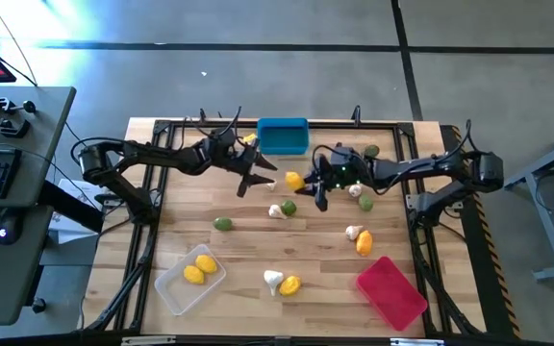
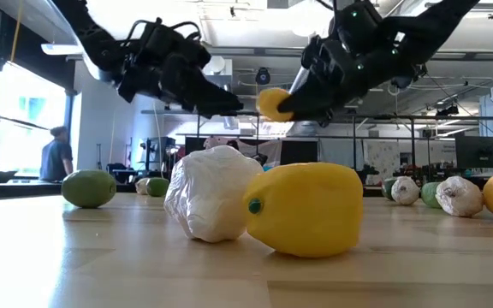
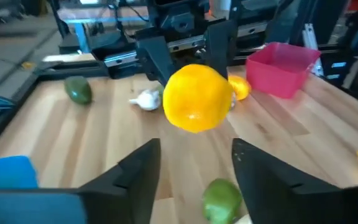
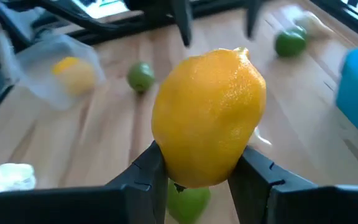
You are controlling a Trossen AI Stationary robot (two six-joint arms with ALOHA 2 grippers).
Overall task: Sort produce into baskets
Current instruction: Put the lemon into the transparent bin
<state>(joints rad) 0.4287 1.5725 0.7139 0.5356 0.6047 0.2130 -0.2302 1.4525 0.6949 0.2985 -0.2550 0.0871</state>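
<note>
Right wrist view: right tool clamps a lemon; left tool (facing it) gapes.

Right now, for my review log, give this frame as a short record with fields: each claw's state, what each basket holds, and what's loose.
right claw: shut on a lemon, held above the table's middle
left claw: open, empty, facing that lemon
clear basket: two yellow pieces inside
blue basket: nothing visible inside
red basket: nothing visible inside
loose on table: green pieces, garlic bulbs, other lemons scattered
</note>
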